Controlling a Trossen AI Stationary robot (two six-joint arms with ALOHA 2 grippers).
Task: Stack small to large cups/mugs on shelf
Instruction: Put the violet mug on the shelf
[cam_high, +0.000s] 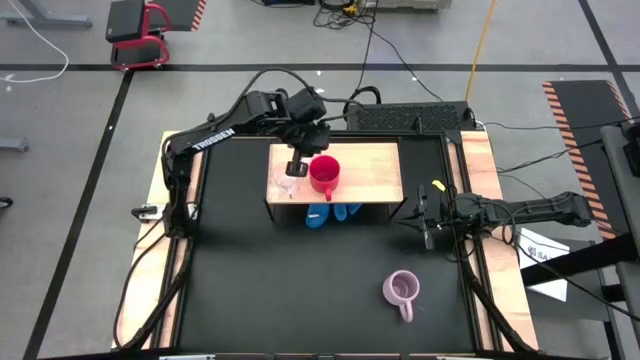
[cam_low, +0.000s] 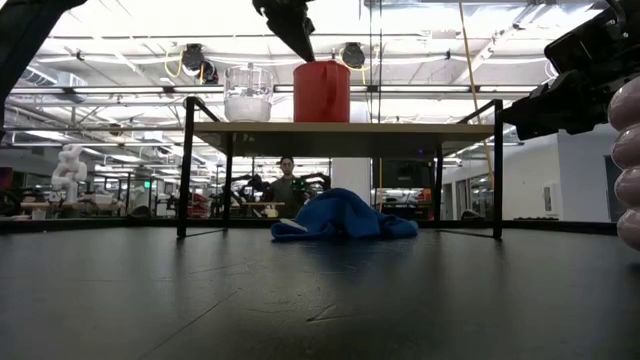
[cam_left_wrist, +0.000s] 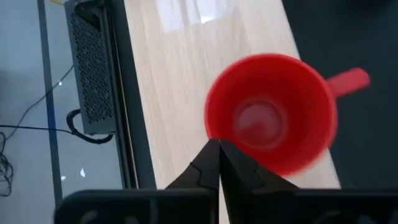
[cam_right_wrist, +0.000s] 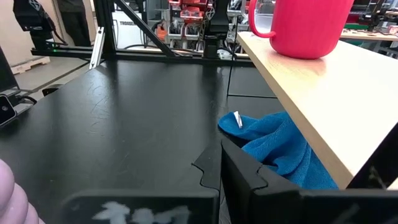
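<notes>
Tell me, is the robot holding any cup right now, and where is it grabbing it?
No. The left gripper is shut on nothing, just above the red mug on the shelf. The right gripper is shut and empty too, beside the shelf.

1. Bright, even overhead light; low view shows ceiling strip lights (cam_low: 150, 45) blown out to white.
2. Matte black tabletop (cam_high: 300, 290) carries soft sheen, faint reflections in low view.
3. Light wooden shelf board (cam_left_wrist: 168, 74) has a pale glare patch.
4. Round red plastic mug (cam_left_wrist: 270, 121) is motion-blurred in left wrist view.
5. Lilac ribbed mug (cam_low: 628, 160), very near the lens, is out of focus.
</notes>
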